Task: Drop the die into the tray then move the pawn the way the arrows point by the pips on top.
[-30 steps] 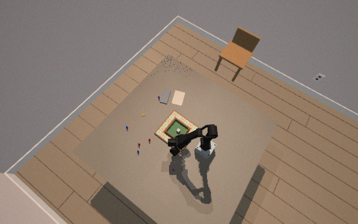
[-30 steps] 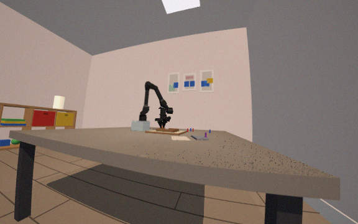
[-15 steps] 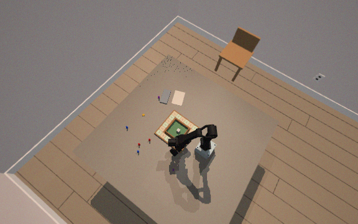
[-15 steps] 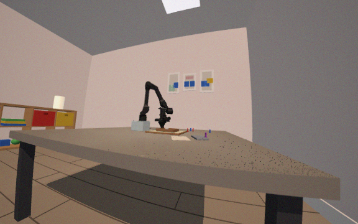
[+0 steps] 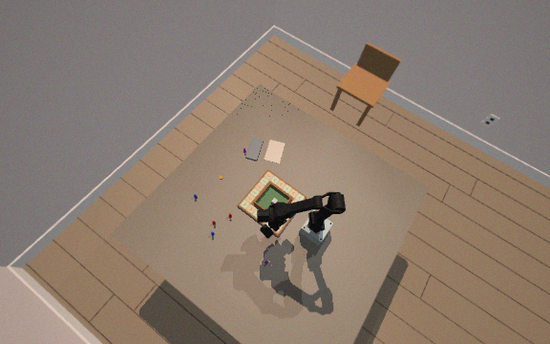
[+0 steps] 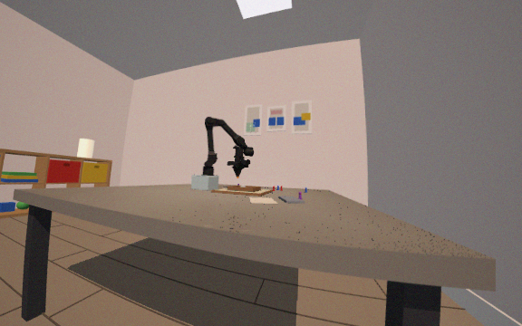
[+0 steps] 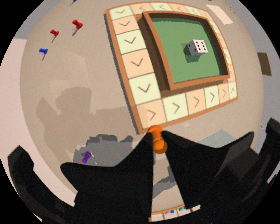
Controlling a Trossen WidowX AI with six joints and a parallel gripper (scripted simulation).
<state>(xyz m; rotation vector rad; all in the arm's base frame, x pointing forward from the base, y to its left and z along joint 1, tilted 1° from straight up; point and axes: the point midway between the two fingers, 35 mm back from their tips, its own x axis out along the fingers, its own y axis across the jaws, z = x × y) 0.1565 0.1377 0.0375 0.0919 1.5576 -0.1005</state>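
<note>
Pawn (image 7: 157, 140), orange, likely light, stiff and slippery, is gripped between the claw's (image 6: 237, 175) (image 7: 158, 142) tips; a waist hold is advised.

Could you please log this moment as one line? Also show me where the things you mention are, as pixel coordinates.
gripper (image 5: 266, 231) (image 6: 237, 176) (image 7: 156, 135): shut on orange pawn (image 7: 158, 142) | die (image 5: 274, 201) (image 7: 197, 47): in dice tray (image 5: 288, 190) (image 7: 201, 83) | pawn release: pending

Soft, muted light throws overlapping arm shadows toward the worktop's (image 5: 351, 158) (image 6: 261, 222) (image 7: 56, 80) near edge; grain speckles everything, and the wrist view bulges fisheye-fashion.
</note>
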